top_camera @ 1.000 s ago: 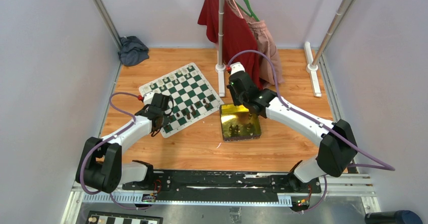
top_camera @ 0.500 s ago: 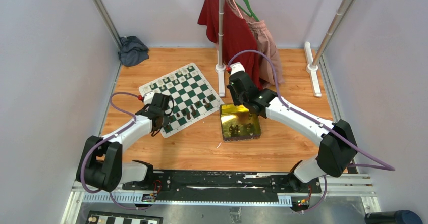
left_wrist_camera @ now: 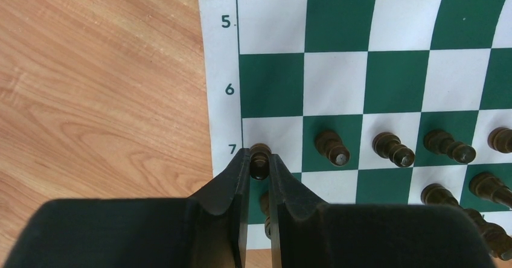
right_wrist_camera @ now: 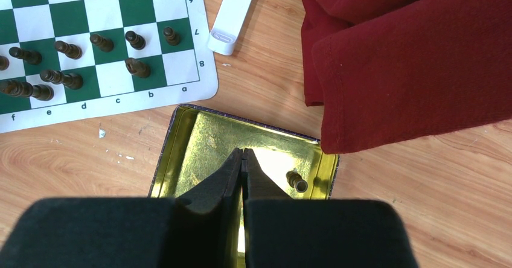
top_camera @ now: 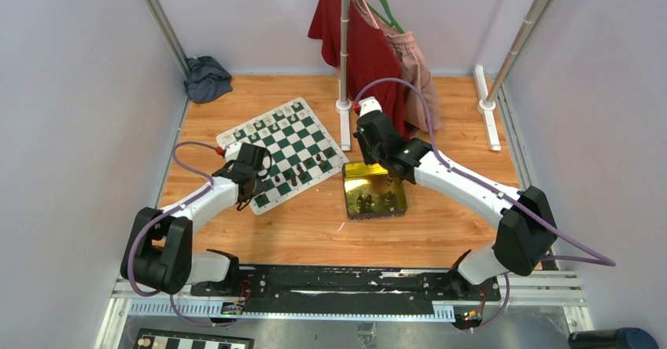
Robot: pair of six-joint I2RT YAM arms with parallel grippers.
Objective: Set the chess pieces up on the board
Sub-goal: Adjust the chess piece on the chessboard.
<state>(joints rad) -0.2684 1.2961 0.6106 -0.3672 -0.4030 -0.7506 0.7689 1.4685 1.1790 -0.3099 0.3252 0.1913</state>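
The board (top_camera: 292,139) lies left of centre on the wooden table, with cream pieces (top_camera: 271,119) along its far edge and dark brown pieces (top_camera: 295,178) along its near edge. My left gripper (left_wrist_camera: 259,157) is shut on a dark brown piece (left_wrist_camera: 260,153), held upright over the row-7 square at the board's (left_wrist_camera: 335,93) left border. More dark pieces (left_wrist_camera: 392,149) stand in that row. My right gripper (right_wrist_camera: 242,154) is shut with nothing in it, hovering over the gold tin (right_wrist_camera: 202,138). A dark piece (right_wrist_camera: 296,181) lies in the tin just right of its fingers.
The gold tin (top_camera: 347,197) sits right of the board and holds a few dark pieces. A clothes rack post (top_camera: 344,42) with a red garment (top_camera: 358,46) stands behind it, its white foot (right_wrist_camera: 234,11) beside the board corner. A dark cloth (top_camera: 207,78) lies far left.
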